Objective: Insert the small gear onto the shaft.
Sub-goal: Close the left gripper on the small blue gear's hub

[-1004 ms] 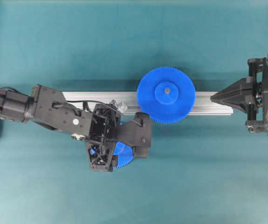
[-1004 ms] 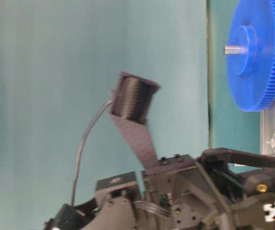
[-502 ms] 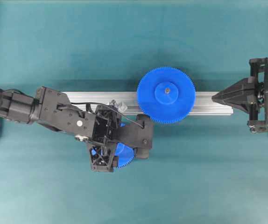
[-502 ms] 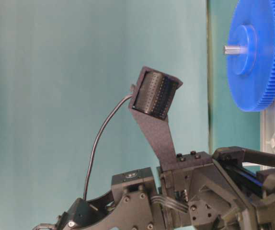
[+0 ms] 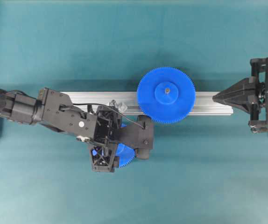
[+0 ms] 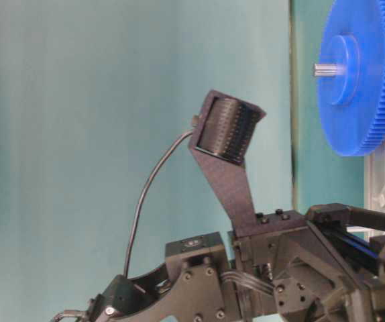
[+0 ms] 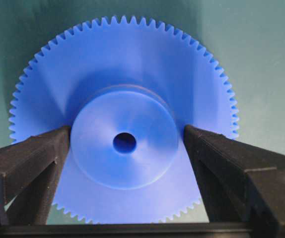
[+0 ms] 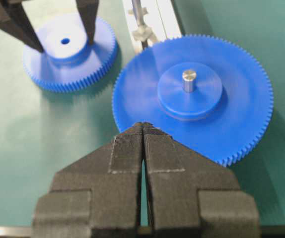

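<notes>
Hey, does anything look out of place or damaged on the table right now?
Nothing stands out. The small gear lies flat between the open left gripper's fingers; the large gear sits level on the rail.

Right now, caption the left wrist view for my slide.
Open left gripper straddling the small gear hub, not yet closed.

We see a robotics lab: a teal worktop (image 5: 78, 46), an aluminium rail (image 5: 208, 103), two black arms.

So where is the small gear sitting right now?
In the overhead view the small gear lies flat on the teal table, left of centre, just below the aluminium rail, mostly hidden under the left gripper, whose open fingers straddle its hub.
</notes>
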Action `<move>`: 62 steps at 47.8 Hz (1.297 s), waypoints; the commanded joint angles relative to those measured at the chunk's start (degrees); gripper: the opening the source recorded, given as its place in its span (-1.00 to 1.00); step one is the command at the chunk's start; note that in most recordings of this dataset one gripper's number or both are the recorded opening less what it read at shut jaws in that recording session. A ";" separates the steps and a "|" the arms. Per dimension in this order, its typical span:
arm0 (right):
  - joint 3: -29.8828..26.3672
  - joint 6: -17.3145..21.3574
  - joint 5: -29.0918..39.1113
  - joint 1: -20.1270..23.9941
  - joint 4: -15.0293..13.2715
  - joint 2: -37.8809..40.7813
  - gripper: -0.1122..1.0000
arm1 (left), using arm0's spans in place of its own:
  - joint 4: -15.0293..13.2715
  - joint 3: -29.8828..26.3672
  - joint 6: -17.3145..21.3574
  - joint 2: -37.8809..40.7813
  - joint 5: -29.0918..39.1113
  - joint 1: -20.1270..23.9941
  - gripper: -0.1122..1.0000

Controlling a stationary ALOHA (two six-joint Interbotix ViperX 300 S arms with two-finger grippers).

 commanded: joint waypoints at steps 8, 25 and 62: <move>-0.53 0.70 -0.44 0.00 0.00 0.18 -0.80 | 0.18 -1.23 0.00 -0.09 -0.26 -0.09 0.87; -0.53 0.79 -0.18 0.00 0.00 0.18 -0.80 | 0.18 -0.97 -0.09 0.26 -0.26 -0.09 0.87; -0.53 0.79 0.09 0.00 0.00 0.18 -0.80 | 0.18 -0.88 -0.09 -0.18 0.62 -0.18 0.45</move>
